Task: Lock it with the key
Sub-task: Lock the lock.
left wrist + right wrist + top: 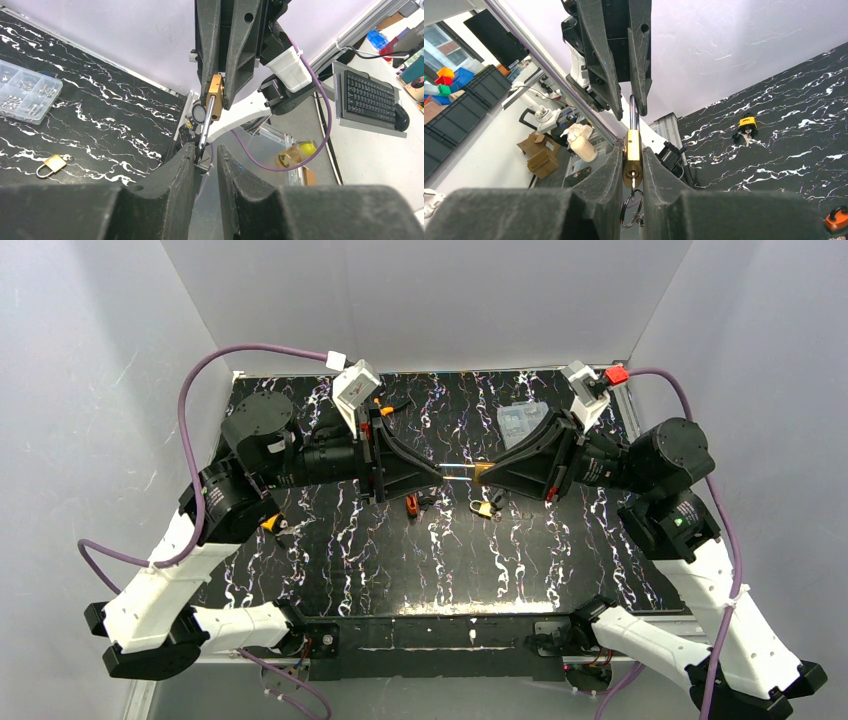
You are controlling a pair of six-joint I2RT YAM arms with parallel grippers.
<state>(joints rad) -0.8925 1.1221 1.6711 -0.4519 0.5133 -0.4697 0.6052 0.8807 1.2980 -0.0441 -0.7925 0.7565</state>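
Midair, right end effector (pixel 631 150) is clenching a padlock (pixel 632 162); left end effector (pixel 206 150), released, is straddling its shackle (pixel 634 112).

The held padlock (pixel 482 473) barred the centre mid-air; under it a loose padlock (pixel 485 508) and orange item (pixel 411 504) lay; a box (pixel 520 420) stood beyond. The near table (pixel 400 570) lay open.

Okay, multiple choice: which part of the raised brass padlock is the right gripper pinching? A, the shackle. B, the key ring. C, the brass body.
C: in the right wrist view the brass body sits squeezed in the right gripper, while the shackle sticks out past the fingertips and the key ring hangs free below.
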